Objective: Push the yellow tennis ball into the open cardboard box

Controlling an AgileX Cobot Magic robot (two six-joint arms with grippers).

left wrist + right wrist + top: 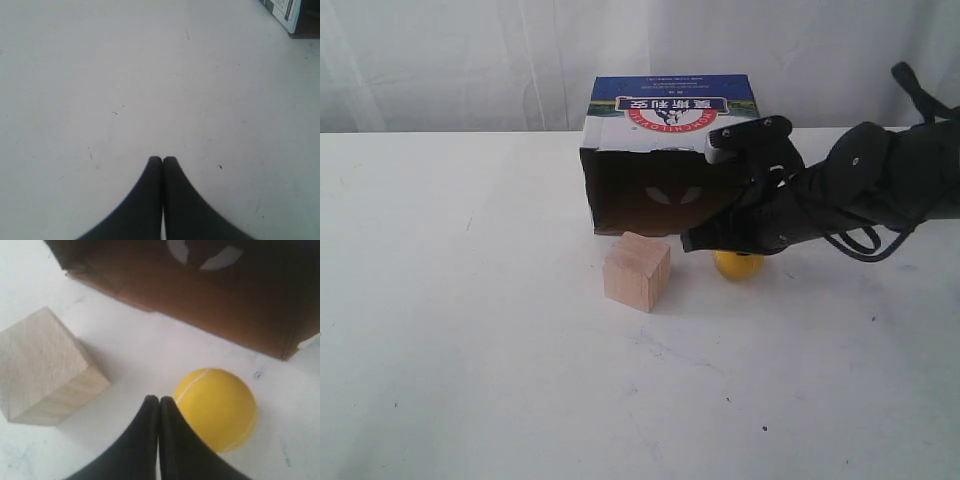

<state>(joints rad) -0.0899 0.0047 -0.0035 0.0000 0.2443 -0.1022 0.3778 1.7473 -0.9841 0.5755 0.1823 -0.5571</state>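
The yellow tennis ball [738, 265] [218, 409] lies on the white table just in front of the right part of the open cardboard box [660, 165] [210, 305], whose dark brown mouth faces forward. My right gripper [690, 243] [159, 399] is shut and empty, its tips low between the ball and the wooden cube, one finger's side against or very near the ball. The arm covers the ball's top in the exterior view. My left gripper [162, 159] is shut over bare table, out of the exterior view.
A pale wooden cube [637, 271] [45, 365] stands left of the ball, just before the box mouth. A corner of the box [287, 15] shows in the left wrist view. A white curtain hangs behind the table.
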